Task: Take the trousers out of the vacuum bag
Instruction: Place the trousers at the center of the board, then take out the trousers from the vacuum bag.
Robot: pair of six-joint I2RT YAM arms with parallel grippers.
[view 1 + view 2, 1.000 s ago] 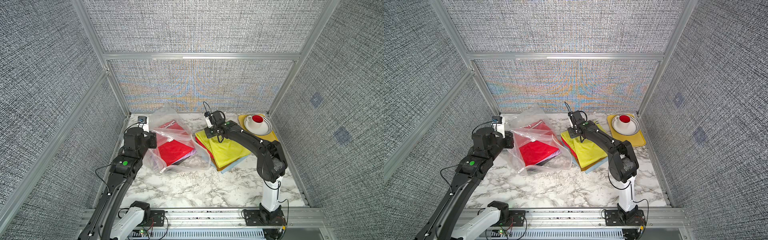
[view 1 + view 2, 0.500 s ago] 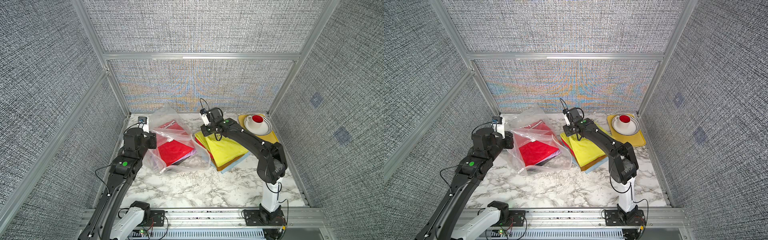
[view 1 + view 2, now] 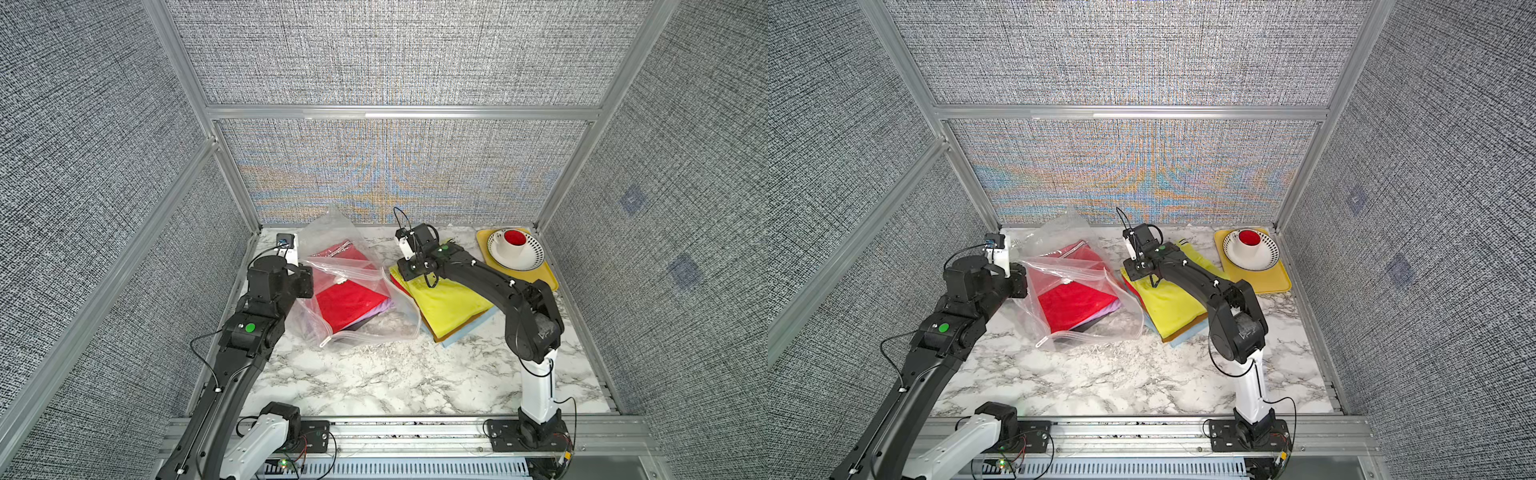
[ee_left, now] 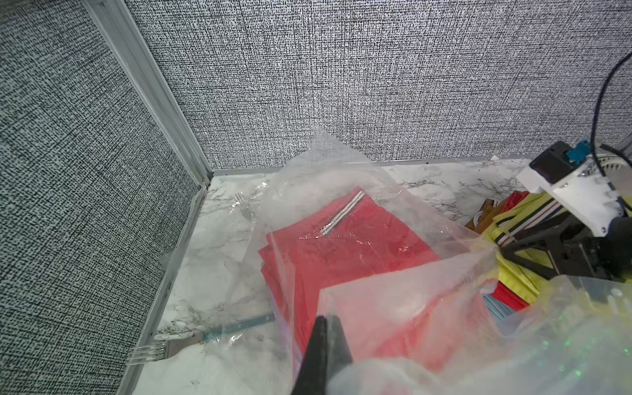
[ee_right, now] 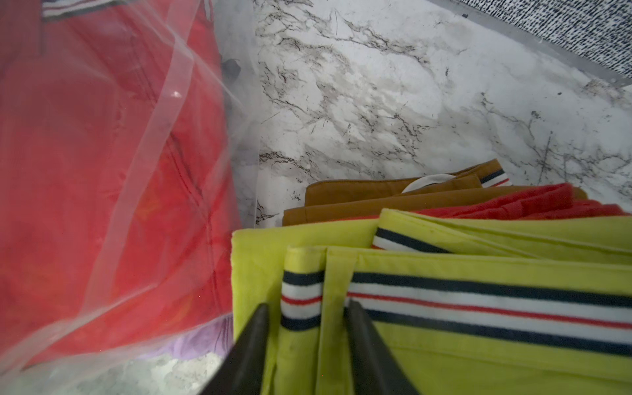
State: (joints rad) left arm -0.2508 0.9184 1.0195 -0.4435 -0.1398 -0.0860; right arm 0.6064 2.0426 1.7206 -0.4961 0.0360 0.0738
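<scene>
Left gripper clamps the vacuum bag; right gripper straddles the yellow trousers, jaws apart. Caution: swinging to nine o'clock could snag the waistband.

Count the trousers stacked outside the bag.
4: yellow pair on top, red pair under it, mustard brown pair next, light blue pair lowest; others may be hidden.

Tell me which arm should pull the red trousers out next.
Probably right: the right jaws stand open, empty, beside the bag; the left jaws are shut on the bag.
</scene>
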